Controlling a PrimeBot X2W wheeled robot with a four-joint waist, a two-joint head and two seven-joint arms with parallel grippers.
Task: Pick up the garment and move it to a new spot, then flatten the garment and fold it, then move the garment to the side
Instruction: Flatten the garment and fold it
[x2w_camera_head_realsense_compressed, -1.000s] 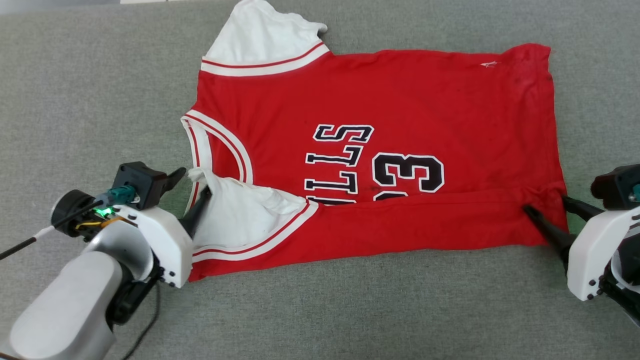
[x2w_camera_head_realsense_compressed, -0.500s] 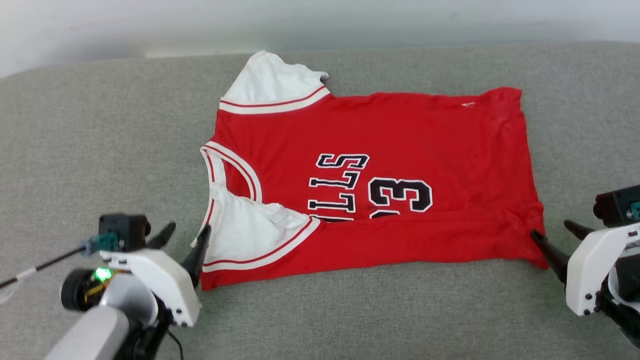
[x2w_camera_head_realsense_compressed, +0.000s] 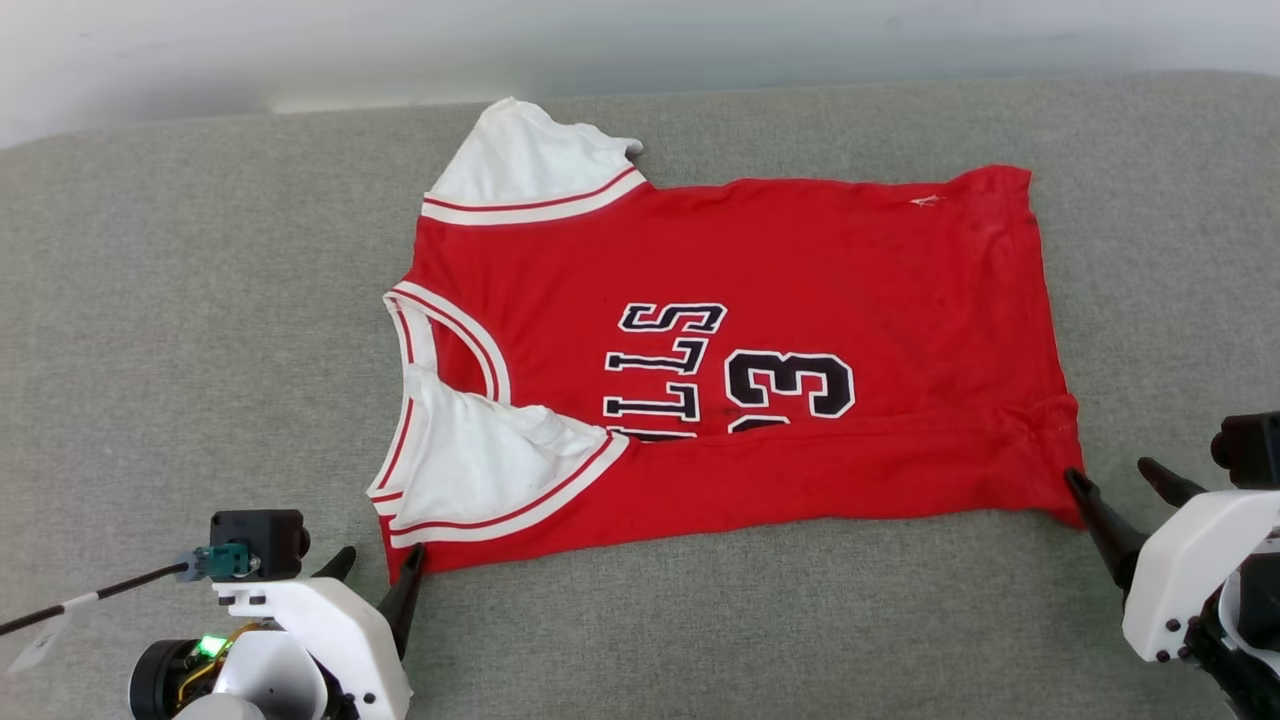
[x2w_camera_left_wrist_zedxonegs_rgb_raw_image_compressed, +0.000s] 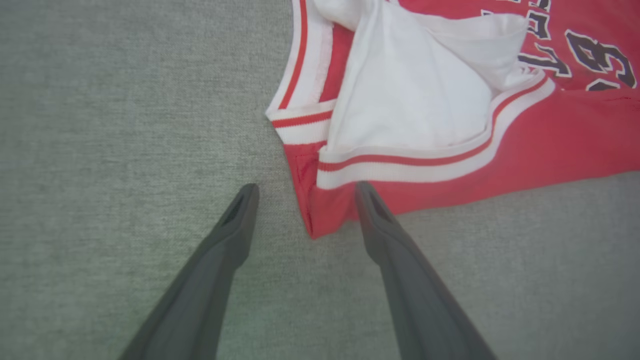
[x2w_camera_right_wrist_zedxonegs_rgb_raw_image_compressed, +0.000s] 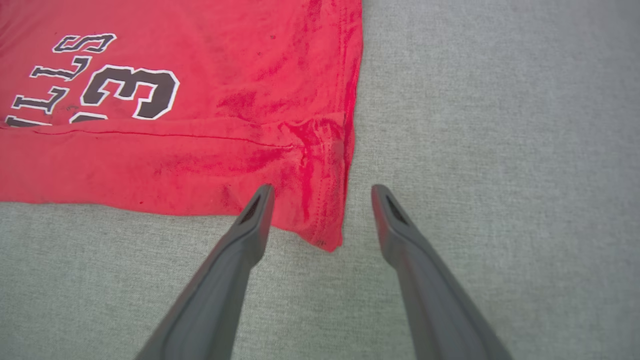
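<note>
Garment (x2w_camera_head_realsense_compressed: 800, 280), one only, lies flat on the grey surface (x2w_camera_head_realsense_compressed: 150, 300), released since a second ago by the two claws, the left claw (x2w_camera_head_realsense_compressed: 380, 552) at its sleeve corner and the right claw (x2w_camera_head_realsense_compressed: 1108, 470) at its hem corner, both spread apart, while its folded near edge hides part of the lettering.

A fold along the garment (x2w_camera_head_realsense_compressed: 760, 260) covers the bottom of its lettering (x2w_camera_head_realsense_compressed: 660, 370) and most of one digit; both my wrist views crop the garment at their edges.
</note>
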